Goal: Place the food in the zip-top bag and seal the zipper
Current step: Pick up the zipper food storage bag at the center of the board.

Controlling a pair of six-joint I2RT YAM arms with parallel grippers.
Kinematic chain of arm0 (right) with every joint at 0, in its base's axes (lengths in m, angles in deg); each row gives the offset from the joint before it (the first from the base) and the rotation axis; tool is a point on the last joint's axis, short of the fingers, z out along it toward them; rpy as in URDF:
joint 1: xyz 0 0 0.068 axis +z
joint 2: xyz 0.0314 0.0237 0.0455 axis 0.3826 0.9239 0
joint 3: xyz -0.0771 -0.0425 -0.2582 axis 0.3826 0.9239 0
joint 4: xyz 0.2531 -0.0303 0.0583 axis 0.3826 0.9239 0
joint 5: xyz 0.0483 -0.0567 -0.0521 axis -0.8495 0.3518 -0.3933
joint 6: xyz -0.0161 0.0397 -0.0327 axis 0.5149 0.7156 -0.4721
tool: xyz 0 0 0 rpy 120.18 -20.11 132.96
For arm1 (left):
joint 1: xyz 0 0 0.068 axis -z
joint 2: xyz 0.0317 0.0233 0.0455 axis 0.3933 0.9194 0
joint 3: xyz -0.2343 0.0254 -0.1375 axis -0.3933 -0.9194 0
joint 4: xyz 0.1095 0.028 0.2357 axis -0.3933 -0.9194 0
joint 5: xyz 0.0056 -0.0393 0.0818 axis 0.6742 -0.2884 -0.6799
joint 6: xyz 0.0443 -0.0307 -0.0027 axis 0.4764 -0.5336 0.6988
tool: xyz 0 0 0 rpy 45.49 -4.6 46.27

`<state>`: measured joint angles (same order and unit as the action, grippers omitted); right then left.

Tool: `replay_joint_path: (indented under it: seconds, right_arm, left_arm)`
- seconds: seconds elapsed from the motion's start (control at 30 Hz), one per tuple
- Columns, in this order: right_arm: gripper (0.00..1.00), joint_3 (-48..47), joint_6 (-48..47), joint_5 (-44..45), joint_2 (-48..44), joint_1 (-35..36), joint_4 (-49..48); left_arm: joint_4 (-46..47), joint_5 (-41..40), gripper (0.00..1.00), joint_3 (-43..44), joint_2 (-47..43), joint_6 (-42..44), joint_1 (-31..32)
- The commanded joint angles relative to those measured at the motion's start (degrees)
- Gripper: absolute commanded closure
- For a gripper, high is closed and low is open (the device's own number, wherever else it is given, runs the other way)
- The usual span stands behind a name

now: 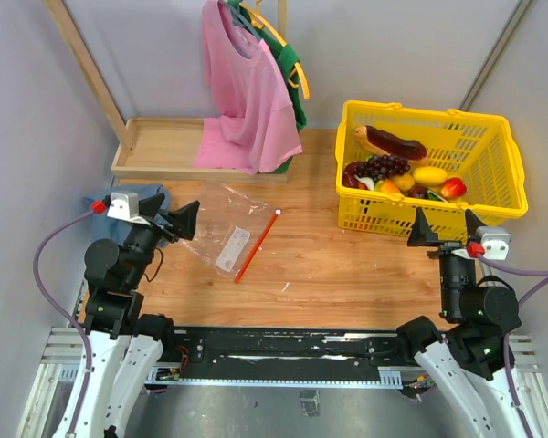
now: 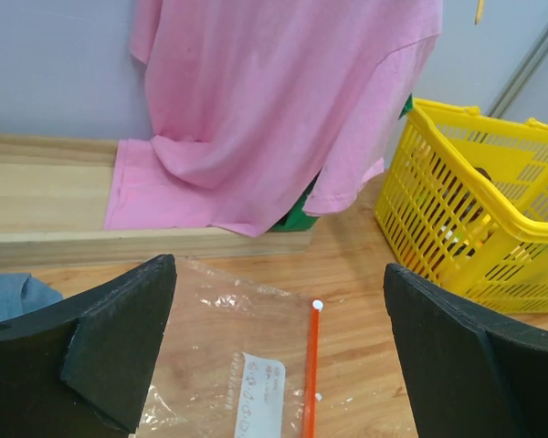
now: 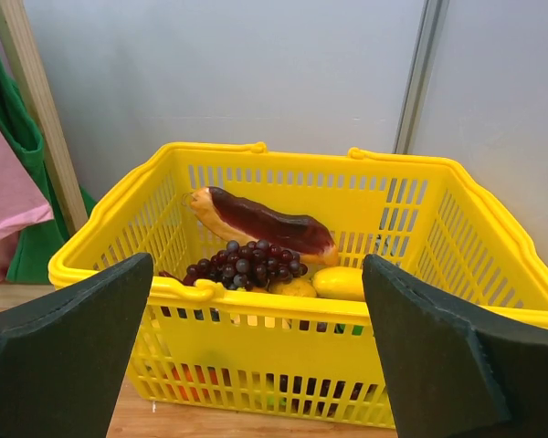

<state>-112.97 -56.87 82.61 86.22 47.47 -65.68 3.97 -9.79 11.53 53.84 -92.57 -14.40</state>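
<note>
The clear zip-top bag [image 1: 221, 224] lies flat on the wooden table, white label patch up. Its red zipper [image 1: 258, 243] runs along the right edge and ends in a small white slider tip [image 1: 278, 213]. In the left wrist view the bag [image 2: 210, 338] and zipper [image 2: 310, 365] lie just ahead. My left gripper [image 1: 175, 222] [image 2: 276, 274] hovers open at the bag's left side, holding nothing. The food [image 1: 390, 143], a glazed pastry, grapes [image 1: 384, 166], a lemon [image 3: 340, 283] and other fruit, sits in the yellow basket [image 1: 420, 221]. My right gripper [image 1: 447, 228] [image 3: 258, 269] stands open before the basket's near wall.
A pink T-shirt [image 1: 247, 91] hangs over a green garment at the back, draping onto a shallow wooden tray [image 1: 155, 146]. A blue cloth [image 1: 119, 196] lies under the left arm. The yellow basket [image 3: 283, 301] fills the right wrist view.
</note>
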Motion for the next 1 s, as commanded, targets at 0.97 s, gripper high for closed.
replay_joint_path:
  seconds: [0.97]
  right_arm:
    - [0.02, 1.7, 2.8, -1.4, -2.5, -0.8, -1.6]
  left_arm:
    - [-22.6, -5.7, 0.03, 13.0, 42.4, -1.9, 17.2]
